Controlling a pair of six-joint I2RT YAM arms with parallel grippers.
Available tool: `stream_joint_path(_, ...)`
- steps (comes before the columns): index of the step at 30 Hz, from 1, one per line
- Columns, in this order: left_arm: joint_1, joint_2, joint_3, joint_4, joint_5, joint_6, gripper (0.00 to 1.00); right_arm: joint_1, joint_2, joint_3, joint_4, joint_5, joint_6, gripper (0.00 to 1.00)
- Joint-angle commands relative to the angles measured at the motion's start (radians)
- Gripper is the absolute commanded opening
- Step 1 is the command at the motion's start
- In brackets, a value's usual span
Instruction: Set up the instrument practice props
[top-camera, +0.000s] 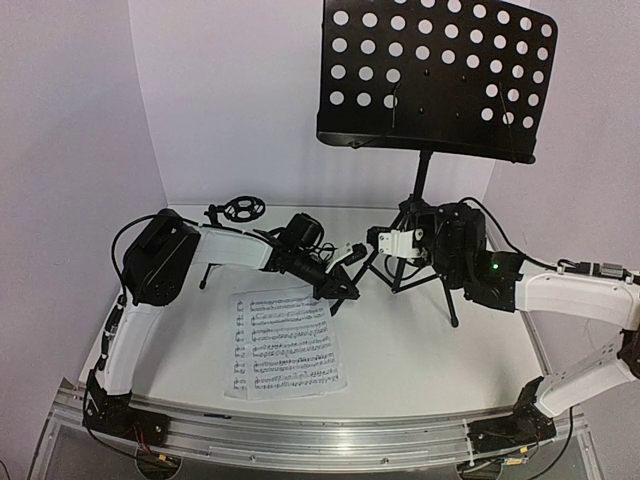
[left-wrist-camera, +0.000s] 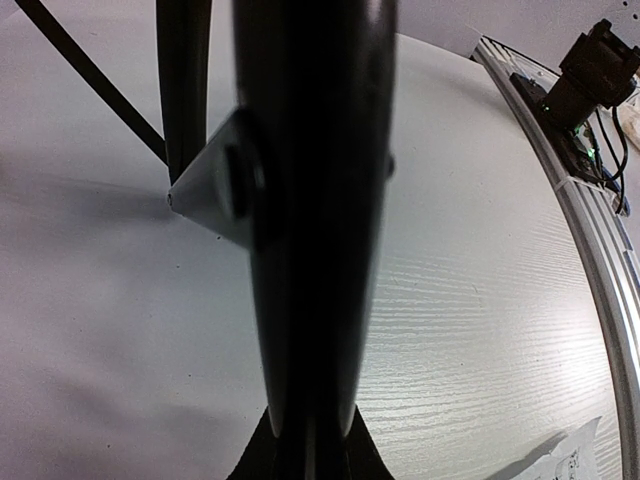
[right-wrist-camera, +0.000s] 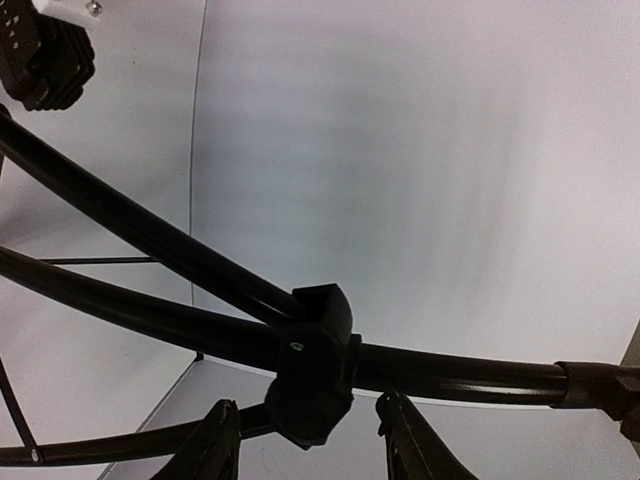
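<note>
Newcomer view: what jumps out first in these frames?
The tall black music stand with its perforated tray towers at the back, right of centre. Both arms meet at its tripod: the left gripper is closed on a leg, and the right gripper straddles the leg hub, open. White sheet music lies flat, near centre-left.

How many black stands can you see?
2. The tall black perforated-tray music stand is back right; the small black ring-topped mic stand is back left, legs partly hidden.
</note>
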Motion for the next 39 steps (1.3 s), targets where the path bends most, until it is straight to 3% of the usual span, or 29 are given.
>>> stream_joint_path(1, 0.021, 0.036, 0.036, -0.013, -0.007, 0.005, 0.00, -0.021, -0.021, 0.035, 0.036, -0.008, 0.015, 0.45)
stream_joint_path(15, 0.030, 0.034, 0.032, -0.014, 0.001, -0.004, 0.00, -0.094, 0.079, 0.082, 0.047, -0.063, 0.021, 0.31)
stream_joint_path(29, 0.033, 0.033, 0.025, -0.015, 0.004, -0.003, 0.00, -0.094, 0.158, 0.103, 0.149, -0.042, 0.052, 0.05)
stream_joint_path(34, 0.033, 0.033, 0.020, -0.023, -0.002, 0.012, 0.00, -0.087, 0.170, 0.103, 0.209, 0.001, 0.113, 0.00)
stream_joint_path(39, 0.033, 0.034, 0.025, -0.023, -0.031, 0.033, 0.00, -0.070, 0.178, 0.116, 0.220, 0.090, 0.287, 0.00)
